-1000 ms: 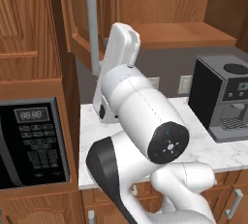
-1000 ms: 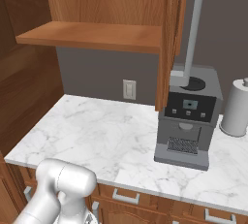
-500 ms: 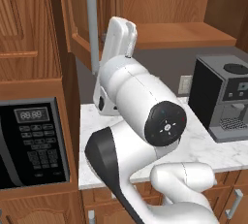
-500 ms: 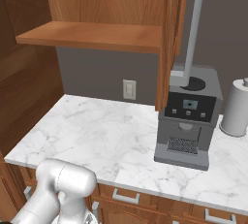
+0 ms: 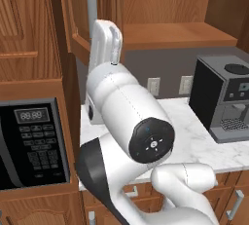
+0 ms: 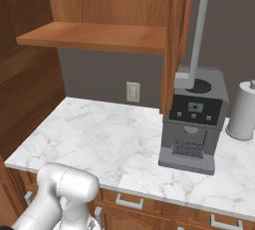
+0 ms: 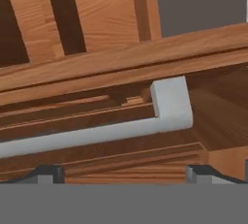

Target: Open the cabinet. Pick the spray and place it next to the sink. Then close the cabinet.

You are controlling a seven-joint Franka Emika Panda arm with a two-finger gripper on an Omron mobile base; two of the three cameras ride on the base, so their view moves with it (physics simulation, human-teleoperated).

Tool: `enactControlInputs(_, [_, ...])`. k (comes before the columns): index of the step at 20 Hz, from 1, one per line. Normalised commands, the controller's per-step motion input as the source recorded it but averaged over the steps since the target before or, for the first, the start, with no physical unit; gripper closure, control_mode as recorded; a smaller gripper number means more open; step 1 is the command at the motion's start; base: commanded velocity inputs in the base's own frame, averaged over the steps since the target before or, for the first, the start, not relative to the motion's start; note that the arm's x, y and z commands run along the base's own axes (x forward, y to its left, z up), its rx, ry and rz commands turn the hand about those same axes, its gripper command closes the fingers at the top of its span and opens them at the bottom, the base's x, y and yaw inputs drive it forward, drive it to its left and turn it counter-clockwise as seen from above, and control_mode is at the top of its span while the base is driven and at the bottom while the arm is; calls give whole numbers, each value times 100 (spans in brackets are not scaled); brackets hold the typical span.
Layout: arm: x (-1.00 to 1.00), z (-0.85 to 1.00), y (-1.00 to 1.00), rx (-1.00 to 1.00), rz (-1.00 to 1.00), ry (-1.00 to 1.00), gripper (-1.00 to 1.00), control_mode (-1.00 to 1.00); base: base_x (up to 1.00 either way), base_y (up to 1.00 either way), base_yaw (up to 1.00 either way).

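The pincer (image 7: 121, 173) stands released, its two dark fingertips (image 7: 48, 173) spread wide at the bottom of the hand view, with the grey bar handle (image 7: 97, 133) of the cabinet (image 7: 97, 24) lying across the gap just ahead of them and nothing held. The bar runs crosswise to the tips and ends in a bent corner toward the right of that view, where it meets the door.

The step in hand looks like moving round to the outside of the open door to push it shut. To do it well, the tips should come round to the outer face of the door, clear of the bent end, before pressing; then the push should follow the arc of the hinge instead of driving straight ahead.

From the left base view, the arm rises steeply from its base, its forearm pointing up to the handle (image 5: 92, 19) on the door edge. In the right base view a door stands edge-on in front of the coffee machine (image 6: 191, 119), beside the paper towel roll (image 6: 244, 109) on the counter (image 6: 99, 134). What I can see of the open cabinet's shelf is empty, so where the spray sits cannot be told.
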Motion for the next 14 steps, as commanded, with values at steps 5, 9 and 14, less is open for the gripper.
enactControlInputs(5, [14,-4,28,-8,0,0,-100,-100,0,0,0])
enactControlInputs(9, [27,-2,17,-5,0,5,-100,-100,0,0,0])
enactControlInputs(14, [21,0,2,-7,0,10,-100,-100,0,0,0])
